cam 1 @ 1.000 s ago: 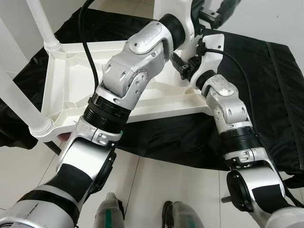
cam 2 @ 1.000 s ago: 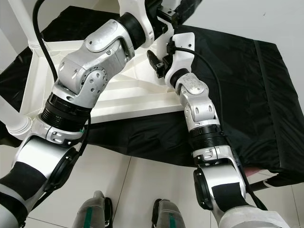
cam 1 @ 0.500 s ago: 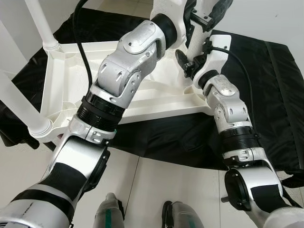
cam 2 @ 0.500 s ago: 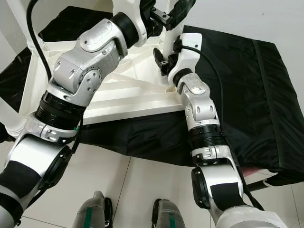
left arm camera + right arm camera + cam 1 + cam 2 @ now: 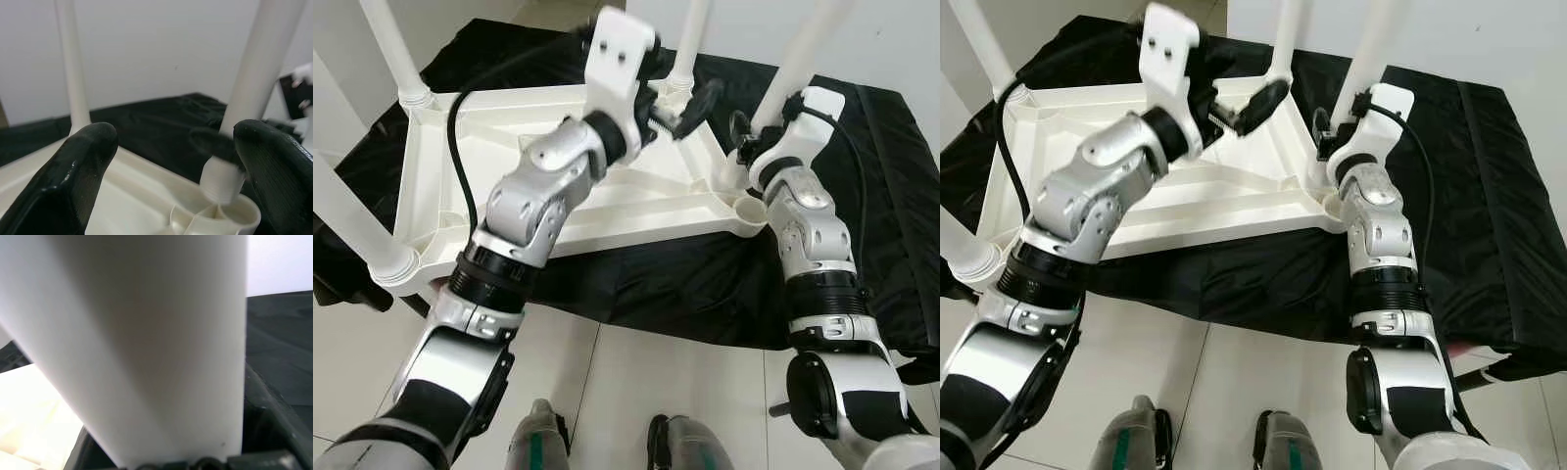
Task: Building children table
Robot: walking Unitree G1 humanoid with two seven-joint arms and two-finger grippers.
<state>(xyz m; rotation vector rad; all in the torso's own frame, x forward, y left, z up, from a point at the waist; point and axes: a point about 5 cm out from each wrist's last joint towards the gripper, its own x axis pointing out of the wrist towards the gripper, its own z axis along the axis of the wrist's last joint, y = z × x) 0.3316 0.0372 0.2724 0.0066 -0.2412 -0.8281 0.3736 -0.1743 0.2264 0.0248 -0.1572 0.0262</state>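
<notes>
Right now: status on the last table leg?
Right gripper shut on fourth leg, its threaded end at the corner socket. Left gripper open, hovering over upturned tabletop. Nothing in the way.

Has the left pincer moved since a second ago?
Yes. The left pincer has swung down and toward the robot, now hanging open over the white tabletop, short of the far leg.

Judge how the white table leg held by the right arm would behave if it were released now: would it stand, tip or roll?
The leg looks like a long, smooth, stiff plastic tube. Its threaded end sits above the corner socket, so it would probably tip. Being round, it could roll on the black cloth. The right tool seems clamped around it.
</notes>
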